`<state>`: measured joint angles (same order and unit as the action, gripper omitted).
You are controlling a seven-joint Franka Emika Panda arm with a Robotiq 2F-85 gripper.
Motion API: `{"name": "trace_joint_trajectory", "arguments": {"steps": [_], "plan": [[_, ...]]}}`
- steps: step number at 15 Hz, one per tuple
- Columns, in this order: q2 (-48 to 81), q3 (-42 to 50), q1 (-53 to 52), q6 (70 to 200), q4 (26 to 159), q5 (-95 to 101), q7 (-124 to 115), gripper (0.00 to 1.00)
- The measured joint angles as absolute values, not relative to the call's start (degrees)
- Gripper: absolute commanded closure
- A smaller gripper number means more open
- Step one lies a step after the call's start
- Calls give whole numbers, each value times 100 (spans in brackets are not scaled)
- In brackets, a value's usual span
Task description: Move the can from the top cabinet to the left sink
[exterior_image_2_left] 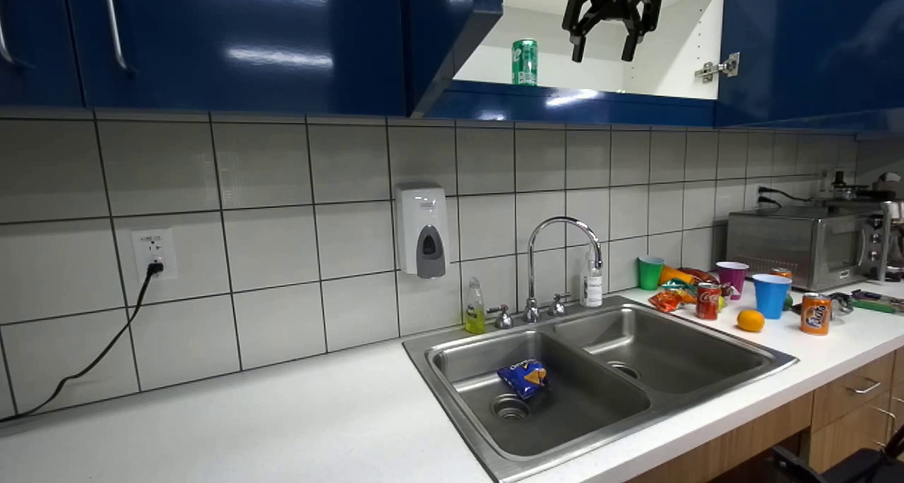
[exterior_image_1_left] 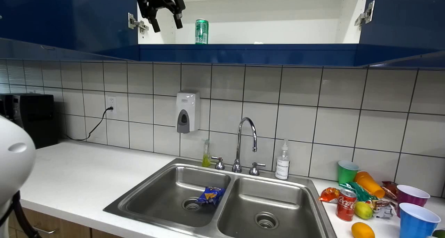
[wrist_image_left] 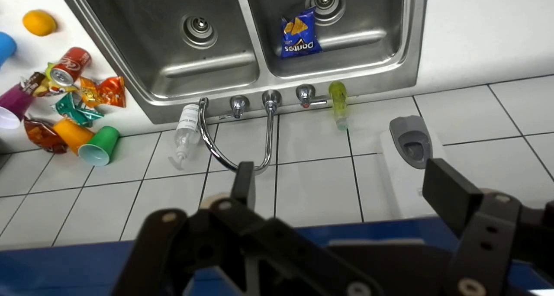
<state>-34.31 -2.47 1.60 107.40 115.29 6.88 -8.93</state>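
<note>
Can [exterior_image_1_left: 201, 31] upright in the top cabinet [exterior_image_1_left: 264, 29], beyond my gripper [exterior_image_1_left: 167, 27] and apart from it.
I hold both its fingers [wrist_image_left: 452, 194] spread wide apart.

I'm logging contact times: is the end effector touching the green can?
Apart: in both exterior views, the white cabinet interior shows in a gap between the open end effector and the green can.
</note>
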Motion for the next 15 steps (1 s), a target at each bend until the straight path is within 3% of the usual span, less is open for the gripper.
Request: {"name": "trace_joint_trajectory", "arguments": {"steps": [15], "plan": [[-2948, -278, 160, 11116, 11002, 722, -902, 0]]}}
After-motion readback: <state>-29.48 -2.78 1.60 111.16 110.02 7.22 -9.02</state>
